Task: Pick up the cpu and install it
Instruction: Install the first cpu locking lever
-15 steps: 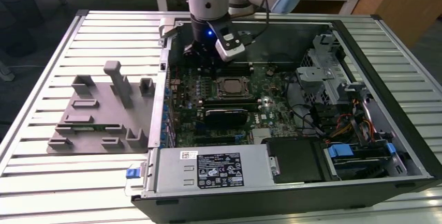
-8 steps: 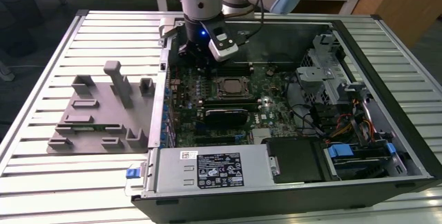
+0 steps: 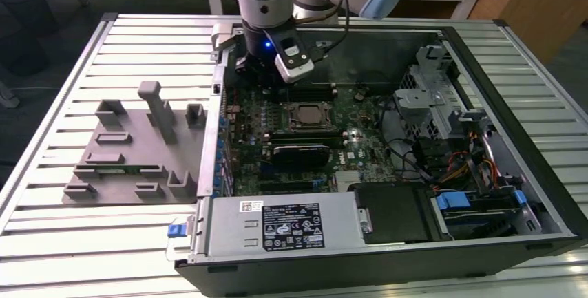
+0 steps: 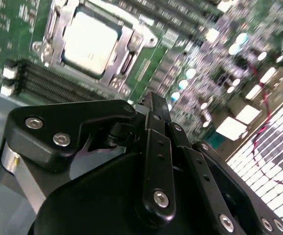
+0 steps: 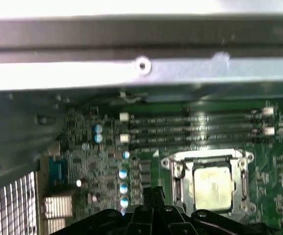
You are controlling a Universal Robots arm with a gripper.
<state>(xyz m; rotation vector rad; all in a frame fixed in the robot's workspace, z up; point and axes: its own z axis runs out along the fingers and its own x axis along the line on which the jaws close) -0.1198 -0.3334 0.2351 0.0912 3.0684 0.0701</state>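
The cpu (image 3: pixel 306 114), a silvery square chip, lies flat inside the metal socket frame on the green motherboard (image 3: pixel 368 146) in the open computer case. In both wrist views it sits in that frame (image 4: pixel 90 41) (image 5: pixel 211 183). My gripper (image 3: pixel 264 72) hangs over the back part of the board, beyond the socket and slightly toward the exterior view's left. Its black fingertips (image 4: pixel 150 102) (image 5: pixel 153 192) are pressed together with nothing between them, apart from the chip and above the board.
A grey holder tray (image 3: pixel 138 146) lies on the slatted table at the exterior view's left. Inside the case are memory slots (image 5: pixel 195 129) beside the socket, a black heatsink block (image 3: pixel 299 152), the power supply (image 3: pixel 280 226), and drive cages with cables (image 3: pixel 459 167).
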